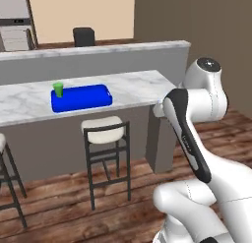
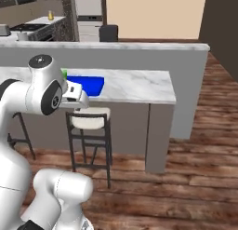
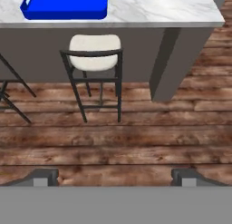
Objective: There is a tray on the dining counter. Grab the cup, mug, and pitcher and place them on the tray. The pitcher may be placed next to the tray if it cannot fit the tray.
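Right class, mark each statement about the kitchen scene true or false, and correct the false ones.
1. The cup stands on the tray. True.
2. The tray lies on the floor. False: it lies on the counter.
3. A stool with a pale seat stands in front of the counter. True.
4. The gripper is shut on the cup. False: its jaws are open and hold nothing.
5. The cup is red. False: it is green.

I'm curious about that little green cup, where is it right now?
The cup stands on the blue tray, at its far left corner in the left base view, on the marble counter above the stool.
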Controlling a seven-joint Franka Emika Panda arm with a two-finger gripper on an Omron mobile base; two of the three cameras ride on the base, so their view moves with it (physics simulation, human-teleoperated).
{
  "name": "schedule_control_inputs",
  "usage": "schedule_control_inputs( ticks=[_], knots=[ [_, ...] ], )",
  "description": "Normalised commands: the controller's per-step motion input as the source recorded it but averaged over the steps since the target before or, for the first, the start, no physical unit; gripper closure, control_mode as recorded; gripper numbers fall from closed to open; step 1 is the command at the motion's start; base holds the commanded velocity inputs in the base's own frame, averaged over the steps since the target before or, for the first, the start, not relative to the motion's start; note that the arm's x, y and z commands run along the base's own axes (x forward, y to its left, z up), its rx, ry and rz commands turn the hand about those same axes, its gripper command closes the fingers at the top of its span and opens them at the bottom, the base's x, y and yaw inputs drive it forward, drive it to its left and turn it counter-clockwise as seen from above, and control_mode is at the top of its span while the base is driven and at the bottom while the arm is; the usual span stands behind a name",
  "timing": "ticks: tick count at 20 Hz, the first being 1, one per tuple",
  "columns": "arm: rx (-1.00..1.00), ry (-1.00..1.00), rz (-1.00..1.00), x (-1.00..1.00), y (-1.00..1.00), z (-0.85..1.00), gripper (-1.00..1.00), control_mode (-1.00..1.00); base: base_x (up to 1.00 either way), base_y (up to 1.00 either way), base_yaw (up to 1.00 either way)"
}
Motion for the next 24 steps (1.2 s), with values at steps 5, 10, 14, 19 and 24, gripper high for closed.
schedule_control_inputs(
  ticks=[5, 10, 14, 19, 24],
  knots=[
    [0.0, 0.0, 0.0, 0.0, 0.0, 0.0, -1.0, 1.0, -0.22, -1.0, -0.11],
    [0.0, 0.0, 0.0, 0.0, 0.0, 0.0, -1.0, 1.0, -0.09, -0.99, -0.05],
    [0.0, 0.0, 0.0, 0.0, 0.0, 0.0, -1.0, 1.0, -0.02, -0.9, -0.08],
    [0.0, 0.0, 0.0, 0.0, 0.0, 0.0, -1.0, 1.0, 0.0, -0.8, -0.08],
    [0.0, 0.0, 0.0, 0.0, 0.0, 0.0, -1.0, 1.0, 0.02, -0.76, -0.07]
  ],
)
